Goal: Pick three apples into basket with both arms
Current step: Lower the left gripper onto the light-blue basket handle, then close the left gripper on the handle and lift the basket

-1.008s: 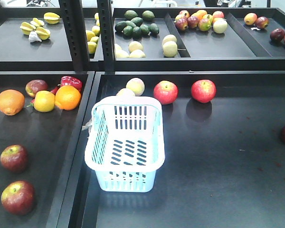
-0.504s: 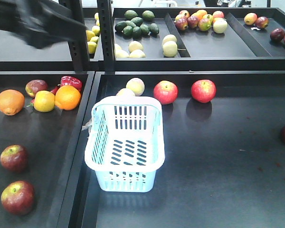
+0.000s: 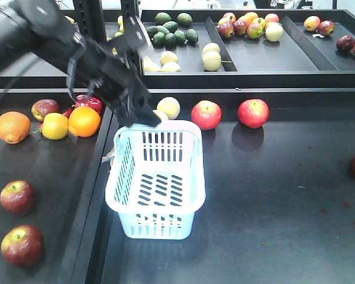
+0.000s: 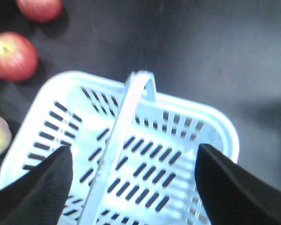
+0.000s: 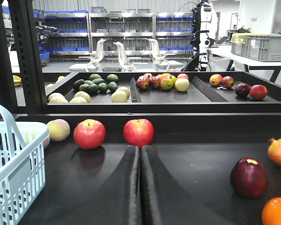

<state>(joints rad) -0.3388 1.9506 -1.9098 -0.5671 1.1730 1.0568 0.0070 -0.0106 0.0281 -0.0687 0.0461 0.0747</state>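
The left gripper (image 4: 133, 149) has its fingers spread wide and holds nothing. It hangs over the far end of the basket (image 3: 200, 171), and in the wrist view the basket's handle (image 4: 119, 136) runs between the two fingers. The right gripper (image 5: 140, 151) has its fingers pressed together, also empty, low over the middle tray.

The basket is empty and stands at the left of the middle tray. Just beyond its far right corner lies a red apple (image 3: 206, 115), and a second red apple (image 3: 252, 113) lies further right. On the left tray, near, lie a dark apple (image 3: 17, 197) and another dark apple (image 3: 22, 245).

The apples look firm, smooth and round, so they probably roll easily and can bruise. A hold across the widest part, from above, seems safest. The basket looks light and may slide if it is bumped.

Half a second earlier the left arm was only at the far left corner of the front view; now it reaches down to the basket. The fruits and the basket have not moved.
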